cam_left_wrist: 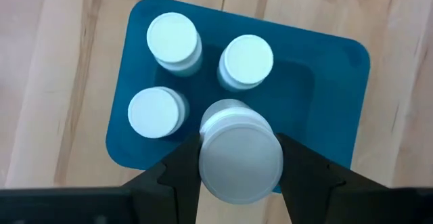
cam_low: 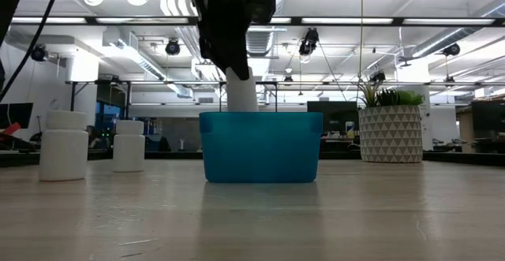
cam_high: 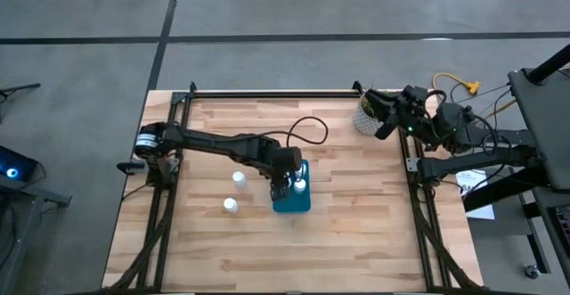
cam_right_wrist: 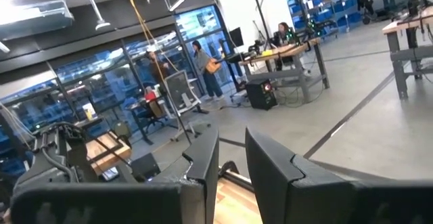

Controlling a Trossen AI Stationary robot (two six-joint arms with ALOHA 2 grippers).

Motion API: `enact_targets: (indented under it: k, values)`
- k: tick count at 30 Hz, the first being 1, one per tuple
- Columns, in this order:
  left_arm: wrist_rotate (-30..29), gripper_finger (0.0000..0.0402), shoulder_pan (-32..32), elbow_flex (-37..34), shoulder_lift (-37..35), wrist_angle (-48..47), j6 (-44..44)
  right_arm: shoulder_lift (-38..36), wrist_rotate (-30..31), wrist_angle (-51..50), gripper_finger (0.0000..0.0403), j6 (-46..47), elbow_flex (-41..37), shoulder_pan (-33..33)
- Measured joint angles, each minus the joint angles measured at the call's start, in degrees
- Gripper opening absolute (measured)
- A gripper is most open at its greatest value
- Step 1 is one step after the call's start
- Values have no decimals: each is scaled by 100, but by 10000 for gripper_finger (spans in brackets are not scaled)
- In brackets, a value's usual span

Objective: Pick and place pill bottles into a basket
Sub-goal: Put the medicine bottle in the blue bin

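Over the small teal-blue rectangular tray (cam_left_wrist: 338,88), the left gripper (cam_left_wrist: 240,173) has its fingers clamped on a white round-capped pill bottle (cam_left_wrist: 240,158). Three bottles stand inside already. Best lowered straight into the free corner, clear of neighbours. Two bottles (cam_high: 235,192) wait on the wooden table (cam_high: 356,233). The right gripper (cam_right_wrist: 233,160) idles, fingers slightly parted.

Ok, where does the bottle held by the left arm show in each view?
High view: the held bottle is mostly hidden under the left gripper, over the teal tray.
Low view: upper centre, above the tray's rim.
Left wrist view: bottom centre, between the fingers.
Right wrist view: not in it.
Shared landmark: the teal tray.
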Motion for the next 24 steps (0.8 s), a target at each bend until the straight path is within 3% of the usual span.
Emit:
enact_targets:
  k: [6, 24]
  values:
    - [57, 145, 0, -270, 35, 407, -17, 19, 0, -99, 68, 110, 0, 2]
    - [-1, 145, 36, -401, 43, 394, 343, 37, -12, -95, 68, 121, 0, 4]
